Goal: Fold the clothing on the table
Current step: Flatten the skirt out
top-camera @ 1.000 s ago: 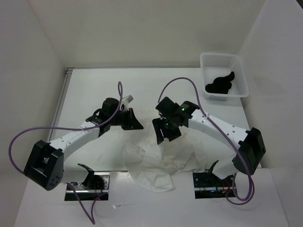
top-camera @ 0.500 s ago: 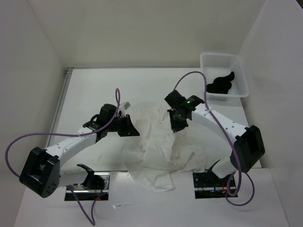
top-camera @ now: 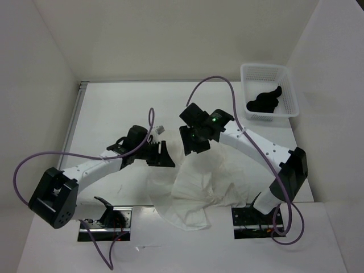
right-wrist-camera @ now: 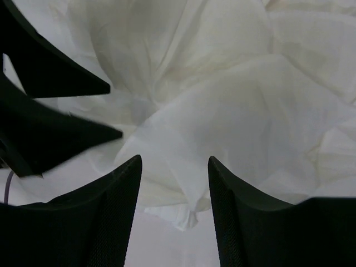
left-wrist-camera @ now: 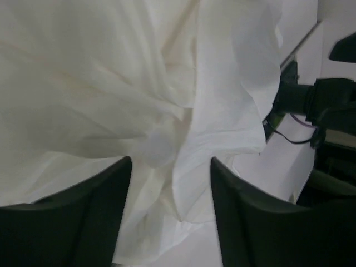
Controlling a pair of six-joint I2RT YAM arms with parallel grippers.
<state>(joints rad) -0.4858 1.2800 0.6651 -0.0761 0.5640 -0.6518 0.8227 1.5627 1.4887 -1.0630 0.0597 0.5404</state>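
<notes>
Basically no fold yet: thin white wrinkled fabric garment (top-camera: 199,193) lies bunched at the near edge of the plain white tabletop (top-camera: 114,108). Over it, left gripper (left-wrist-camera: 169,167) and right gripper (right-wrist-camera: 173,164) hover, jaws apart, empty. Whole fold remains, I'd say.

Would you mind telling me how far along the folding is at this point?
Nothing looks folded: the clothing lies crumpled on the table. In hand: the left gripper and right gripper hover open above it, gripping nothing. Still to do: grasp, flatten and fold it.
</notes>
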